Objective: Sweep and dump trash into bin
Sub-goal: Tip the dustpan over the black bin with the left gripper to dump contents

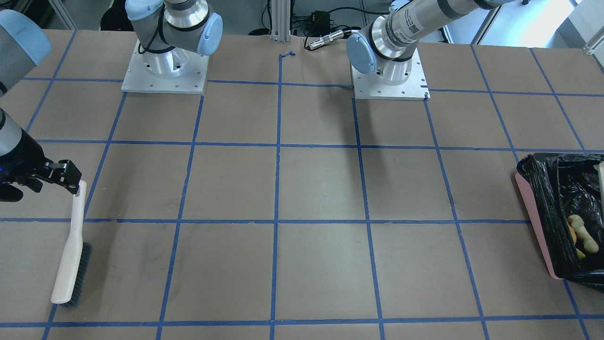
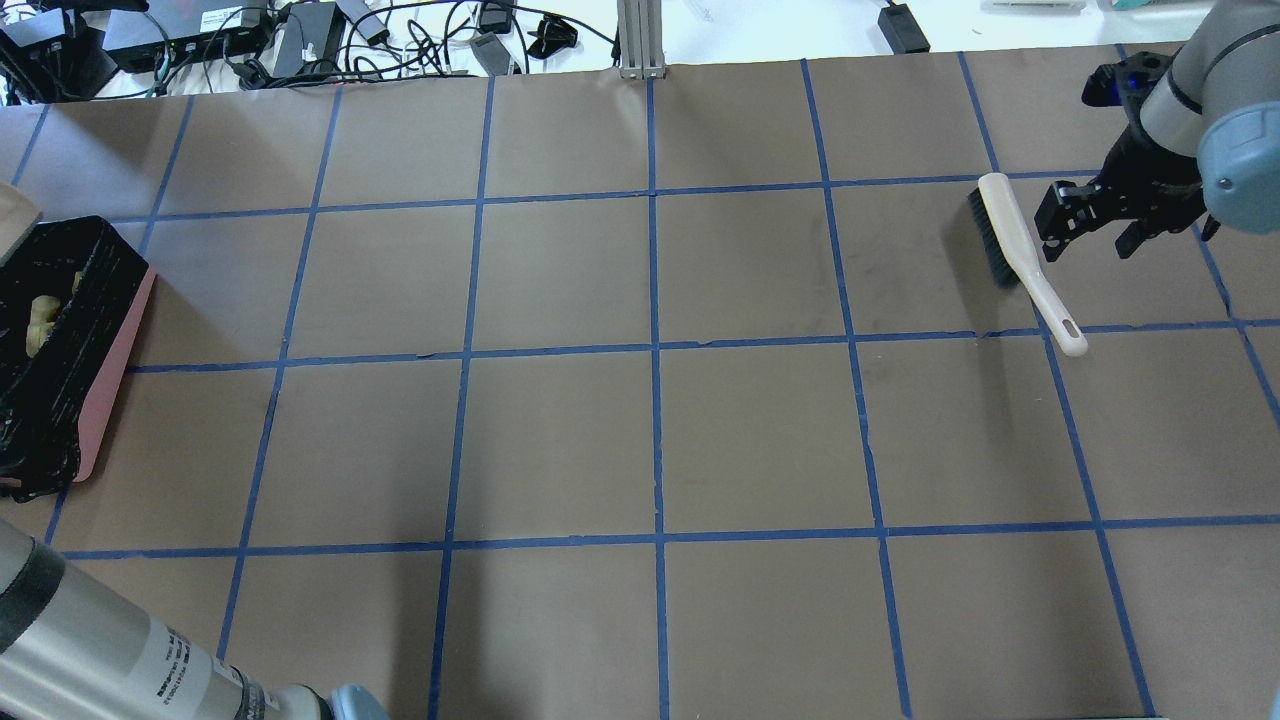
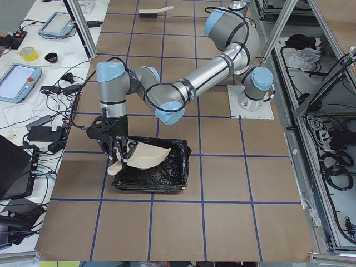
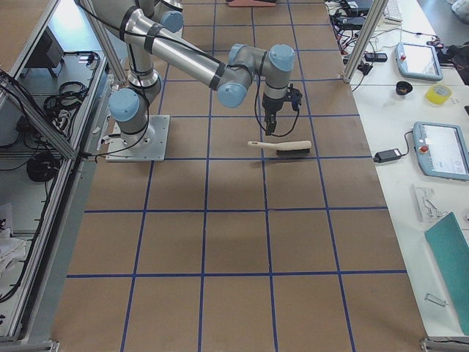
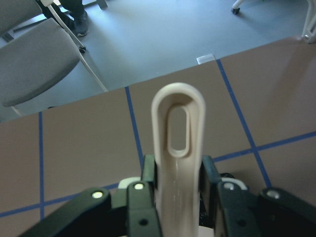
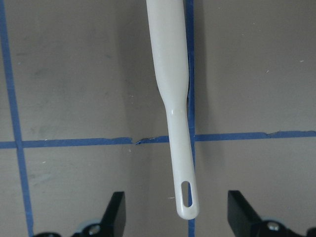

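Note:
The bin (image 1: pixel 533 208), pink-sided with a black bag, stands at the table's left end; it also shows in the overhead view (image 2: pixel 112 365) and the exterior left view (image 3: pixel 150 181). Trash lies inside it: a pale curved piece (image 1: pixel 584 236) with orange and yellow bits beside it, also seen from overhead (image 2: pixel 42 312). My left gripper (image 5: pixel 177 197) is shut on the beige dustpan's handle (image 5: pixel 177 138) and holds the dustpan (image 3: pixel 147 156) tilted over the bin. The beige brush (image 1: pixel 71 245) lies flat on the table. My right gripper (image 6: pixel 180 217) is open above the brush's handle end (image 6: pixel 185 197), not touching it.
The two arm bases (image 1: pixel 165 71) (image 1: pixel 389 75) are bolted at the robot side of the table. Cables and power bricks (image 2: pixel 300 40) lie beyond the far edge. Side benches hold tablets (image 4: pixel 440 150). A grey chair (image 5: pixel 34 64) stands off the table's left end.

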